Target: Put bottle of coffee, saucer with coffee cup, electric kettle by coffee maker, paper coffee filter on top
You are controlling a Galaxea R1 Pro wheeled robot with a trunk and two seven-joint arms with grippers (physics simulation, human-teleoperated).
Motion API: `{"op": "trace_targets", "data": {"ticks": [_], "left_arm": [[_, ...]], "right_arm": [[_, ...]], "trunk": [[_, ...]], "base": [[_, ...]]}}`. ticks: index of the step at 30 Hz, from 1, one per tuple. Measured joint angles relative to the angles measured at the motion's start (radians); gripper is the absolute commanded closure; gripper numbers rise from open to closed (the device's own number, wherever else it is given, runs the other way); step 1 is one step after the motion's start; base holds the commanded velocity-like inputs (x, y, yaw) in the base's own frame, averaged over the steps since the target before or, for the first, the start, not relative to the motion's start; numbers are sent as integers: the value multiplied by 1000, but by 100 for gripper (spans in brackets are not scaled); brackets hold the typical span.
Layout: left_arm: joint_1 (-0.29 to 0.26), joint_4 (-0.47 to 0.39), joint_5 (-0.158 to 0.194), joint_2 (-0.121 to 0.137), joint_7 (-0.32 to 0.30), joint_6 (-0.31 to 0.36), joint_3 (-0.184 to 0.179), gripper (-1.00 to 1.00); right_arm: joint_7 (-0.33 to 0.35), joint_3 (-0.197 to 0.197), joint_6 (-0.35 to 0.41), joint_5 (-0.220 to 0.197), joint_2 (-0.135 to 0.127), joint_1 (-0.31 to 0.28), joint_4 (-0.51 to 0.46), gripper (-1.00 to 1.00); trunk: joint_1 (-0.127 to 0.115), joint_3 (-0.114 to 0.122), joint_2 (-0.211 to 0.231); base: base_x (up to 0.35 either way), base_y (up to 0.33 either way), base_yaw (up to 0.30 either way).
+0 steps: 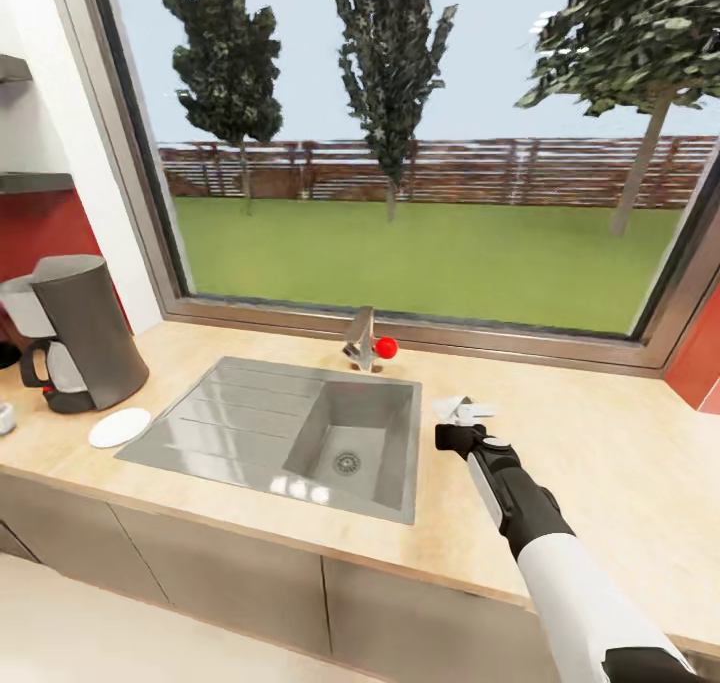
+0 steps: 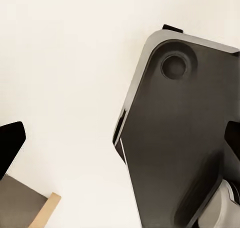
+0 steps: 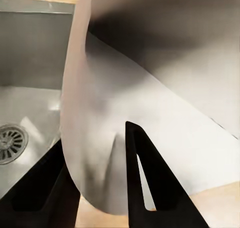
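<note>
The right arm's jaws (image 1: 462, 418) pinch the white filter (image 1: 455, 405), held just over the surface (image 1: 600, 463) right of the sink (image 1: 300, 433). The left jaws stand open and empty. This looks like the filter step. The coffee maker (image 1: 80, 333) stands far left, with the saucer (image 1: 119, 427) just beside it. Next, the filter needs carrying left across the sink and setting on the maker's top.
</note>
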Motion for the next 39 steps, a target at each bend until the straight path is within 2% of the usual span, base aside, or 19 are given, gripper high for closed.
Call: {"op": "trace_targets", "data": {"ticks": [1, 6, 8, 13, 39], "left_arm": [[0, 0, 0, 0, 0, 0, 0, -100], [0, 0, 0, 0, -1, -1, 0, -100], [0, -2, 0, 0, -1, -2, 0, -100], [0, -35, -1, 0, 0, -2, 3, -100], [0, -37, -1, 0, 0, 0, 3, -100]], "right_arm": [[7, 1, 1, -1, 1, 0, 1, 100], [190, 2, 3, -3, 3, 1, 4, 100], [223, 2, 3, -2, 3, 1, 4, 100], [234, 2, 3, -1, 3, 0, 4, 100], [233, 1, 3, -1, 1, 0, 5, 100]], "trunk": [[0, 0, 0], [0, 0, 0], [0, 0, 0], [0, 0, 0], [0, 0, 0]], "base": [[0, 317, 4], [0, 317, 1], [0, 317, 0], [0, 318, 0], [13, 337, 0]]}}
